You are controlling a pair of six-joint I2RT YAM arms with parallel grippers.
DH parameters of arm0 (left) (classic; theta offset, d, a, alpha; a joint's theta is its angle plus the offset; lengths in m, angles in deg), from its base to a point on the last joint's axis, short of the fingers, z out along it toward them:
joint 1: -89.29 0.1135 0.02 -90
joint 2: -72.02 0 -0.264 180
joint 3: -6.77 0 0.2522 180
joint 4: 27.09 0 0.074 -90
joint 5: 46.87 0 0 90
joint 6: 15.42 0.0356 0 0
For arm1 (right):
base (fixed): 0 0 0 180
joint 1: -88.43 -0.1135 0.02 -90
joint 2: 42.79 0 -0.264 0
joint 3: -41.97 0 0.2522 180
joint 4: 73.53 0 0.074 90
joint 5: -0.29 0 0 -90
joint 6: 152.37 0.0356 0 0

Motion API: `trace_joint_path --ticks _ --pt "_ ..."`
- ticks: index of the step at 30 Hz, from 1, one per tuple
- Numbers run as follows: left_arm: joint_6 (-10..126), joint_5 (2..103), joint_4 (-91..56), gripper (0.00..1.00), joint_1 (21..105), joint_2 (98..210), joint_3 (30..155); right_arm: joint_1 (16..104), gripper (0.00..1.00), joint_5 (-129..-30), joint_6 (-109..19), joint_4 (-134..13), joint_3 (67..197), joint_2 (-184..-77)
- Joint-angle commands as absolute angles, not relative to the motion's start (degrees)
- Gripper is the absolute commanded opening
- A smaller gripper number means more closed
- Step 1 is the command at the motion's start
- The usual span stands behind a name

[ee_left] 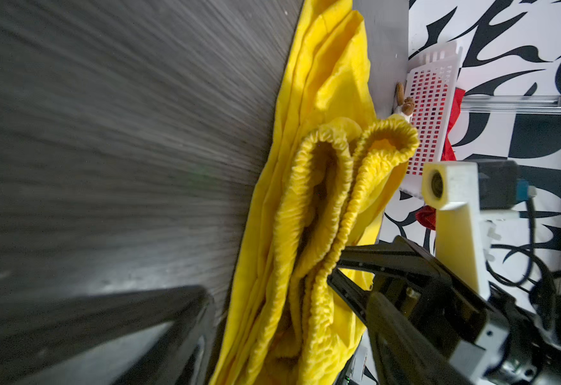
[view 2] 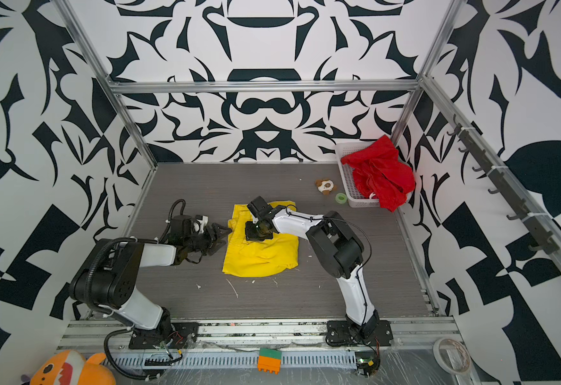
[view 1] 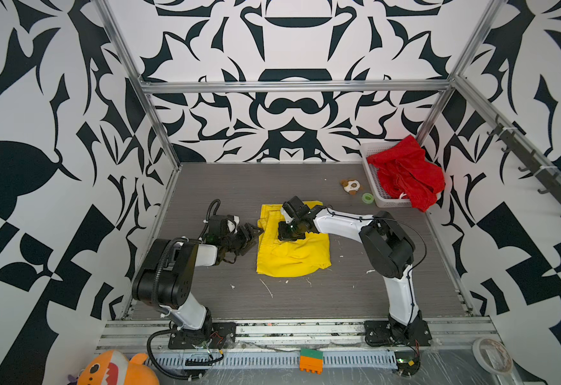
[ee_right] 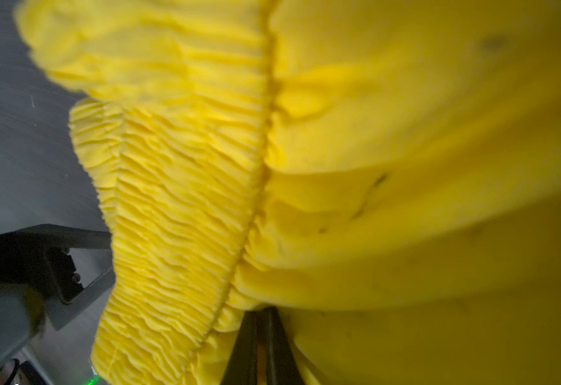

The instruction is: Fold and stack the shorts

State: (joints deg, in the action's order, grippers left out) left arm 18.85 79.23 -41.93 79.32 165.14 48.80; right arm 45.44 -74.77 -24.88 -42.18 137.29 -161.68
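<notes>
both arms crowd the waistband edge of the yellow shorts [view 1: 294, 258]: right gripper [view 1: 290, 234] clenched on the fabric, left gripper [view 1: 251, 237] released, that edge just to its right.

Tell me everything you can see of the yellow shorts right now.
The yellow shorts are thin, bright fabric, lying mostly flat but wrinkled in the middle of the table. Their gathered elastic waistband is on the side near the left arm, doubled over and bunched up. The right gripper is shut on fabric by it. The left gripper stands open beside that edge, apparently not touching.
</notes>
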Motion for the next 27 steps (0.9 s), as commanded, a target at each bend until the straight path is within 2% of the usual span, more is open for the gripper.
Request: trace_joint_path --ticks 1,9,16,21,23,26,27 --pt "18.3 79.7 -42.6 0.75 79.3 168.7 49.0 45.4 0.06 -73.0 -22.7 -46.0 136.6 -161.5" --pt "17.2 79.8 -45.1 0.65 77.1 172.4 50.6 45.3 0.04 -71.1 -21.9 -49.9 135.5 -162.9" --pt "17.6 78.6 -43.2 0.39 75.9 170.7 52.1 45.3 0.04 -70.1 -21.3 -53.0 134.2 -162.4" --pt "20.0 77.2 -37.3 0.26 75.8 167.3 54.4 45.2 0.04 -69.8 -21.5 -55.2 132.8 -160.1" --pt "21.9 76.5 -32.9 0.2 75.8 165.6 56.2 45.2 0.09 -70.3 -21.9 -55.6 132.0 -158.4" --pt "28.5 72.9 -21.0 0.11 75.8 163.0 61.0 45.5 0.25 -71.4 -22.2 -55.9 130.2 -154.8" --pt "31.0 71.7 -17.0 0.08 75.9 162.2 63.0 45.9 0.33 -71.5 -22.4 -56.0 129.3 -153.2"
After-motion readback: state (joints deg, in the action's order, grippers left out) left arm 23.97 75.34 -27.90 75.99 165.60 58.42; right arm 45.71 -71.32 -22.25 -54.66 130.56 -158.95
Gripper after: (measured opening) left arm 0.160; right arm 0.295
